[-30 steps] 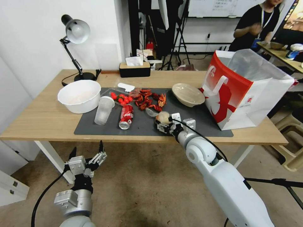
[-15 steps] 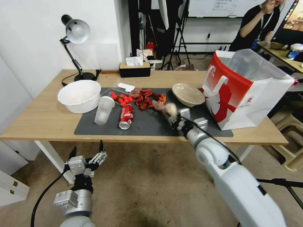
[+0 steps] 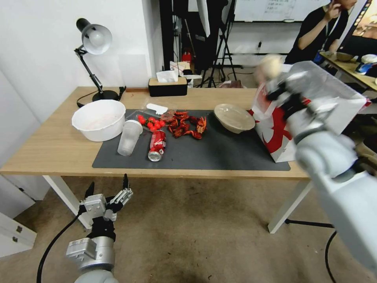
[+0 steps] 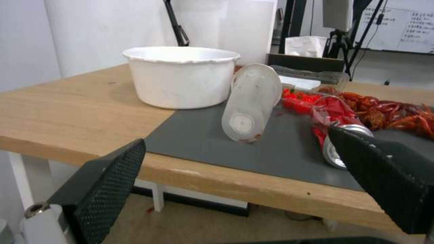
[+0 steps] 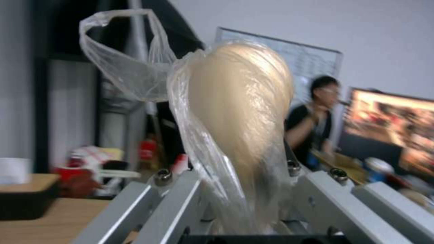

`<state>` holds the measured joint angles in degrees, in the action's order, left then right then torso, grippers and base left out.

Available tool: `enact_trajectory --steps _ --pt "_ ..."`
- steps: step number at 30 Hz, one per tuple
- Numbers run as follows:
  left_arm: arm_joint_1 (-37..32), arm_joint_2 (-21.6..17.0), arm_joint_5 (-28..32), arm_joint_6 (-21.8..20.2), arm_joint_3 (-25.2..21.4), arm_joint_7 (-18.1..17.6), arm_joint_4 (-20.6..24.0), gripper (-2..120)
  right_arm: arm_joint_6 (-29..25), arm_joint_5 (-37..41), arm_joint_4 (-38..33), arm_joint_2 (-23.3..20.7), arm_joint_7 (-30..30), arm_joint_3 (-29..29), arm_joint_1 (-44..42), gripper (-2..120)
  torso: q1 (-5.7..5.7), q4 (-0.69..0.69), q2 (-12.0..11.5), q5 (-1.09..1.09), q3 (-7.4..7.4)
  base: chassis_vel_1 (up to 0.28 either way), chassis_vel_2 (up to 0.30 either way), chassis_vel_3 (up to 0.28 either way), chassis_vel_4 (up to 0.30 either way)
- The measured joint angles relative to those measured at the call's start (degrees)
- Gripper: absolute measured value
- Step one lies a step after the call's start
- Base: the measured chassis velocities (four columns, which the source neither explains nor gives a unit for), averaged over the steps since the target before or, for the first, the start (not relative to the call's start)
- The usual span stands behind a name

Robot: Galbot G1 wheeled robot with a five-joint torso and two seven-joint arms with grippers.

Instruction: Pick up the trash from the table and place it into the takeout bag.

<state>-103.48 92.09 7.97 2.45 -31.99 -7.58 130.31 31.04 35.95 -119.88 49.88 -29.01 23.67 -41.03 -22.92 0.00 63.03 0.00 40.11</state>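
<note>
My right end effector (image 3: 275, 80) is up high, at the near top corner of the takeout bag (image 3: 314, 118). It is squeezed tight on the small knotted bag (image 3: 268, 66), a clear plastic wrap with a pale round lump inside. In the right wrist view the small knotted bag (image 5: 235, 125) sticks up between the metal fingers (image 5: 176, 203), and its tied loop flops to one side.

The takeout bag stands open on the tabletop (image 3: 51, 145), at the right end of the dark mat (image 3: 220, 153). Just left of the takeout bag is the beige bowl (image 3: 234, 117). Farther from the takeout bag lie the red crayfish shells (image 3: 184, 125), then the crushed red can (image 3: 156, 145), then the frosted cup (image 3: 129, 137) on its side, then a big white bowl (image 3: 98, 119).

My left end effector (image 3: 108, 192) waits in front of the tabletop edge and far from the takeout bag. Its fingers (image 4: 108, 189) are spread wide and hold nothing.
</note>
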Motion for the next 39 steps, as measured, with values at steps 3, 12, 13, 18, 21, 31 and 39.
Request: enact_trajectory --steps 3,12,13,18,21,31,39 --pt "-0.13 -0.12 0.00 0.04 -0.05 0.01 0.15 100 4.00 5.32 1.74 -1.45 -3.73 2.32 0.72 7 0.00 -0.01 0.00 0.01 0.00 0.000 0.000 0.000 0.000" --pt "-0.17 -0.21 -0.05 0.08 0.16 0.13 0.27 100 5.59 7.53 3.70 -1.40 -3.67 3.14 -1.06 30 0.00 0.00 0.00 0.01 0.00 0.000 0.000 0.000 0.000" --pt "-0.17 -0.25 -0.10 0.39 0.16 0.14 0.27 100 5.59 7.33 3.84 -1.27 -3.52 3.15 -1.12 35 0.00 0.00 0.00 0.00 0.00 0.000 0.000 0.000 0.000" --pt "-0.29 -0.41 -0.16 1.02 0.06 0.22 -0.15 100 5.61 6.90 4.09 -1.10 -3.36 3.18 -0.83 53 0.00 0.00 0.00 -0.01 0.00 0.000 0.000 0.000 0.000" --pt "-0.33 -0.42 -0.19 1.09 0.10 0.24 -0.16 100 5.67 6.84 4.08 -1.13 -3.32 3.09 -0.75 63 0.00 0.00 0.00 0.00 0.00 0.000 0.000 0.000 0.000" --pt "-0.69 -0.40 -0.48 1.35 0.23 0.25 0.08 100 3.45 6.28 3.08 -1.73 -1.48 4.07 -3.25 100 0.00 0.00 0.00 0.00 0.00 0.000 0.000 0.000 0.000" --pt "-0.77 -0.35 -0.49 1.48 0.17 0.28 0.21 100 -5.18 10.69 -2.78 -1.35 2.36 4.34 -8.40 100 0.00 0.00 0.00 0.00 0.00 0.000 0.000 0.000 0.000"
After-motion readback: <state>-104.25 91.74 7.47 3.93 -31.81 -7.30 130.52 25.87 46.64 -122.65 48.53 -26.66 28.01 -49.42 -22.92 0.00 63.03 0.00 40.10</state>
